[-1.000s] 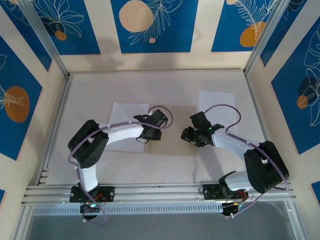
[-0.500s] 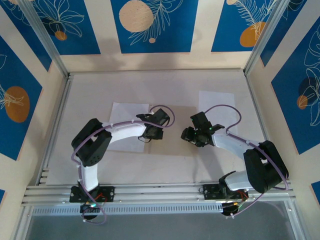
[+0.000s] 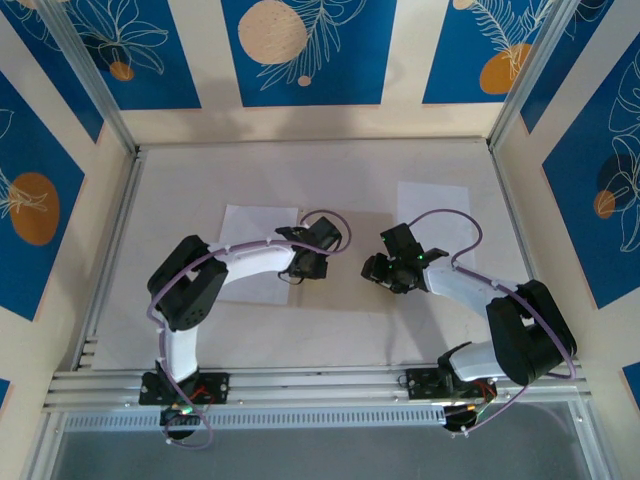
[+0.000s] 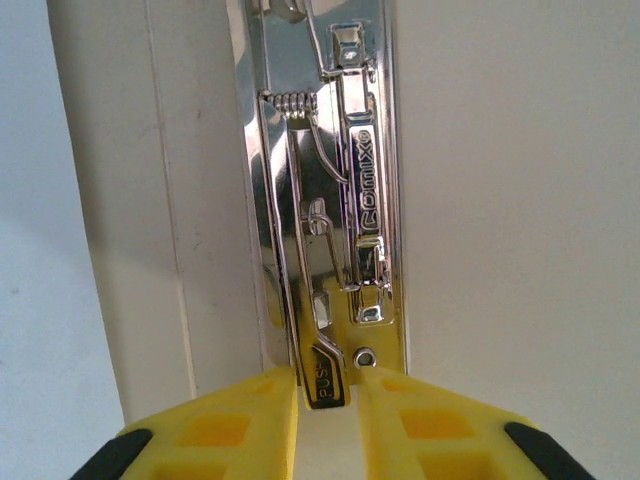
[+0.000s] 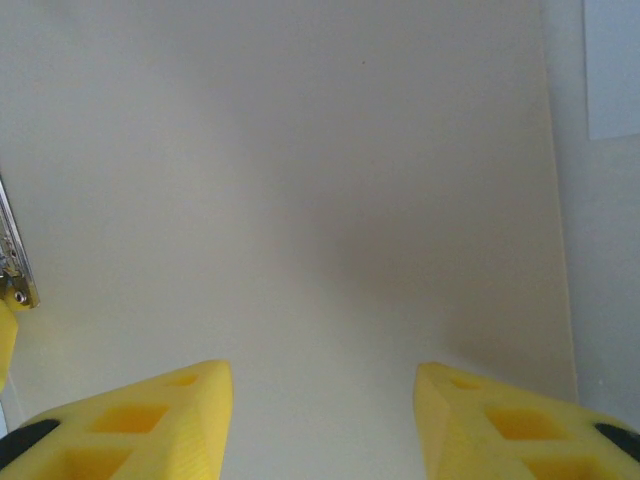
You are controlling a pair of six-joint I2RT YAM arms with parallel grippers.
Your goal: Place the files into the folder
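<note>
The folder (image 5: 330, 180) lay open and flat in the middle of the table (image 3: 300, 170), its pale inner covers facing up. A metal clip (image 4: 345, 200) ran along the spine. The left gripper (image 4: 328, 385) stood at the near end of the clip. Its yellow fingers (image 4: 240, 420) were drawn close on either side of the dark tip of the lever and appeared to pinch it. The right gripper (image 5: 322, 370) hung low over the right-hand cover with its jaws spread wide and nothing between them.

Only the right file lay outside the folder. The left sheet (image 3: 250, 235) sat on the folder's left cover under the left arm, which crossed over its near part. The right sheet (image 3: 432, 205) lay farther back on the right, and a loop of the right arm's cable passed above it. In the right wrist view the folder's right edge ran straight away from the gripper. A narrow strip of grey table separated that edge from the corner of the right sheet. Behind both sheets, bare table stretched to the far wall.
</note>
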